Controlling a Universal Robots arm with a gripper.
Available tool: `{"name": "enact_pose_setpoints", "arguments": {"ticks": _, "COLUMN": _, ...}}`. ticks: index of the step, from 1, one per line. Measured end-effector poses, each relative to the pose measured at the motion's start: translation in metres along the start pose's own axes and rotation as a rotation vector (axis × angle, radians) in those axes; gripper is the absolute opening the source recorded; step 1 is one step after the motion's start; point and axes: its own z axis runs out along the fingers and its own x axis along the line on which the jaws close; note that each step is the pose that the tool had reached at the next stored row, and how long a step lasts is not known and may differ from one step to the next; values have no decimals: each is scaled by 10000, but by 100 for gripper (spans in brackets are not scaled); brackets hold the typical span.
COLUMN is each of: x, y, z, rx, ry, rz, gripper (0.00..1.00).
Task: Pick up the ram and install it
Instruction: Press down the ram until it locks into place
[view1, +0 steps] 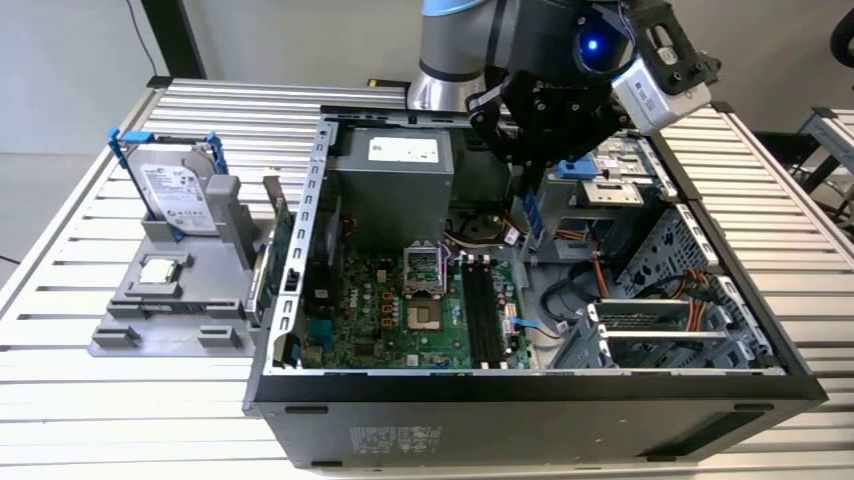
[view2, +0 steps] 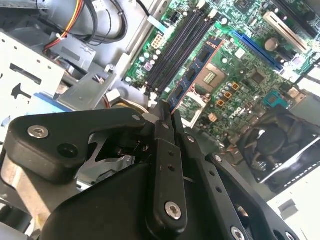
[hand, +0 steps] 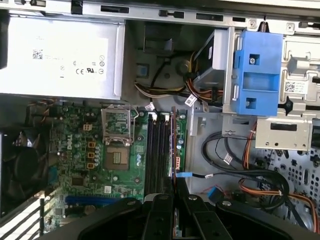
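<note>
The ram (view1: 529, 215) is a thin board with dark chips, hanging edge-down from my gripper (view1: 525, 185), which is shut on its upper end over the open computer case. In the second wrist view the ram (view2: 195, 72) sticks out from the closed fingers (view2: 164, 125) toward the motherboard. The first wrist view shows the ram (hand: 173, 150) edge-on, just beside the black memory slots (hand: 157, 152) and above them. These slots (view1: 483, 310) run lengthwise beside the processor socket (view1: 424, 270). I cannot tell how far the ram is above the board.
A grey power supply (view1: 400, 175) fills the case's back left corner in the exterior view. A metal drive cage with orange cables (view1: 667, 320) stands on the exterior view's right. A blue bracket (hand: 257, 70) and loose cables (hand: 225, 175) lie near the slots. Outside the case, a grey fixture holds a hard drive (view1: 174, 190) and a processor chip (view1: 160, 270).
</note>
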Motion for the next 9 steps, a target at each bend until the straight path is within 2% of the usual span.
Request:
{"name": "enact_pose_setpoints", "arguments": {"ticks": 3, "x": -3, "y": -1, "z": 52, "rx": 5, "ry": -2, "rz": 175, "gripper": 0}}
{"name": "enact_pose_setpoints", "arguments": {"ticks": 9, "x": -6, "y": -1, "z": 128, "rx": 7, "ry": -2, "rz": 175, "gripper": 0}}
